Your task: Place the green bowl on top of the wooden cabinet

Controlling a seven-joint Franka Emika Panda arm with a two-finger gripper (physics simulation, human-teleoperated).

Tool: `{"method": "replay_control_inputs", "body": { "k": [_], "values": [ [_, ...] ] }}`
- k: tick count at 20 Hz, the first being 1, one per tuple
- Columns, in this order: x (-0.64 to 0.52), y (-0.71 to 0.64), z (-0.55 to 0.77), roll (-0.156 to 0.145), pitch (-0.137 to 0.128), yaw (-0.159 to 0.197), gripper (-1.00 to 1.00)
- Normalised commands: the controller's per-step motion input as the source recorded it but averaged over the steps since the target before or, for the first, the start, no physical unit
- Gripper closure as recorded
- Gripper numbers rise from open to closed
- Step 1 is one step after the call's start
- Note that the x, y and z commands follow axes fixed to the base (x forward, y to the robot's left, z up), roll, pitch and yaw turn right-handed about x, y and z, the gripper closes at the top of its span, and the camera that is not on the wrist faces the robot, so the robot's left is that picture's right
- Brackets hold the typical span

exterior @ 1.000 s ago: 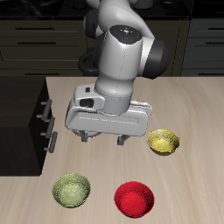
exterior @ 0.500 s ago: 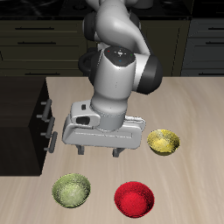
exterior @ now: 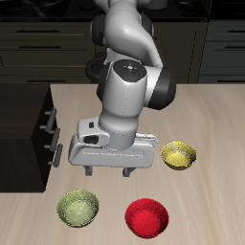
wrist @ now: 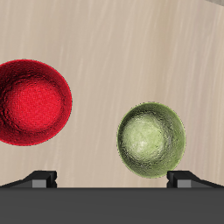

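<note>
The green bowl is a small olive-green bowl that sits on the table near the front edge; it also shows in the wrist view with its mottled yellowish inside. The wooden cabinet is a low dark box with silver bar handles at the table's side. My gripper hangs open and empty above the table, behind the green bowl and a little toward the red bowl. Its two fingertips show wide apart in the wrist view, with nothing between them.
A red bowl sits near the front edge beside the green bowl and shows in the wrist view. A yellow bowl sits farther back, beside my gripper. Dark kitchen cabinetry runs behind the table.
My gripper has come forward toward the table's front edge and lower, closer to the green bowl. The bowls have not moved.
</note>
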Motion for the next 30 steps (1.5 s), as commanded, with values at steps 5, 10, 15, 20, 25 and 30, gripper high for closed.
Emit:
{"method": "replay_control_inputs", "body": {
  "k": [5,10,15,20,25,30],
  "values": [
    [0.02,-0.10,-0.13,-0.006,0.006,0.026,-1.00],
    [0.00,-0.14,-0.12,-0.007,0.008,0.010,-1.00],
    [0.02,-0.10,-0.21,0.007,0.007,-0.027,-1.00],
    [0.05,-0.03,-0.24,0.023,0.002,-0.021,-1.00],
    [0.01,-0.04,-0.17,0.021,-0.011,-0.026,-1.00],
    [0.00,-0.07,-0.18,0.000,0.013,-0.022,-1.00]
  ]
}}
